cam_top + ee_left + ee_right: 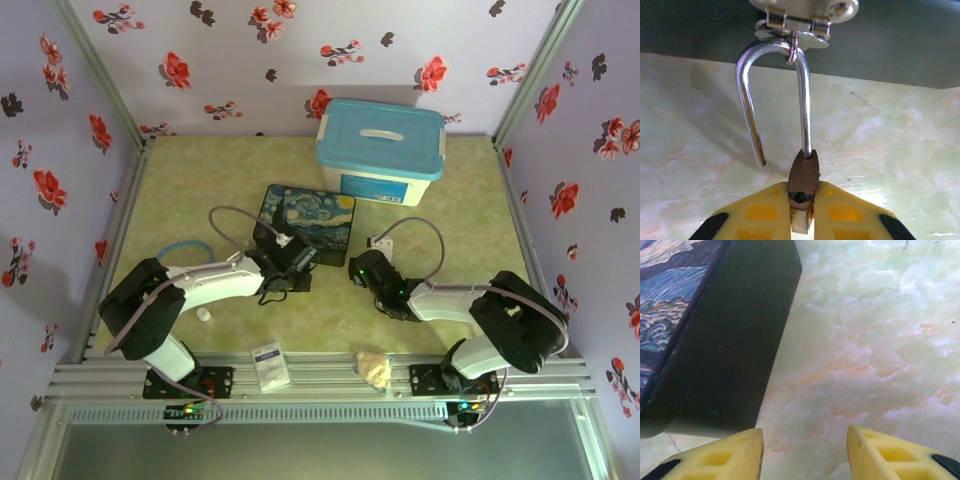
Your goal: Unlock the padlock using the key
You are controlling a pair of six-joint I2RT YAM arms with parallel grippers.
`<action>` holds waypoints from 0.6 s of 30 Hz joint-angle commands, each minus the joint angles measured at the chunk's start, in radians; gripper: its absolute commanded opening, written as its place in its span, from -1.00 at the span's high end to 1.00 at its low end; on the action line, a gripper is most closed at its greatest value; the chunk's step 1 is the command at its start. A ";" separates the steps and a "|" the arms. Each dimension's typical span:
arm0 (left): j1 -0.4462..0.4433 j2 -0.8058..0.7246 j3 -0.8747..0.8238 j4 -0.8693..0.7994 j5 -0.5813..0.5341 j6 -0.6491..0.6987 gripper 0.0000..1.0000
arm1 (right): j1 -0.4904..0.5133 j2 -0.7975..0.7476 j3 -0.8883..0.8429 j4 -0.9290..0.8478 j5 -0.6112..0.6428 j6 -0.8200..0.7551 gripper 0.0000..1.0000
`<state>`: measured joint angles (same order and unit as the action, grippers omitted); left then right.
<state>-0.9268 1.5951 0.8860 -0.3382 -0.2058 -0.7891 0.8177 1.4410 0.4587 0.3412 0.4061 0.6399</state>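
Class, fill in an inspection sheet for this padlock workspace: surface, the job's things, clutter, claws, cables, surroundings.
Surface: green marbled tabletop; no spills seen.
Job's things: padlock, its shackle threaded through the hasp of the painted box; one shackle leg is out of the body, so the lock is open.
Clutter: blue-lidded bin, white cap, white packet, yellowish crumpled lump.
Claws: left claw shut on the padlock body; right claw open and empty, above the tabletop beside the box.
Cables: grey cable looping above the left arm, another by the right arm.
Surroundings: flower-print walls.
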 commanded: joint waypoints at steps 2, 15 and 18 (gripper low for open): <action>-0.014 0.025 0.036 -0.074 -0.073 0.028 0.74 | -0.005 0.010 -0.005 0.023 0.000 0.022 0.06; -0.039 0.074 0.067 -0.108 -0.127 0.030 0.68 | -0.006 0.008 -0.025 0.026 0.007 0.034 0.05; -0.057 0.070 0.073 -0.122 -0.149 0.020 0.67 | -0.005 0.012 -0.028 0.024 0.008 0.037 0.06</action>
<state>-0.9657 1.6524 0.9390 -0.4061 -0.2996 -0.7746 0.8177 1.4422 0.4446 0.3470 0.4034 0.6533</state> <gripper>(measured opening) 0.164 0.472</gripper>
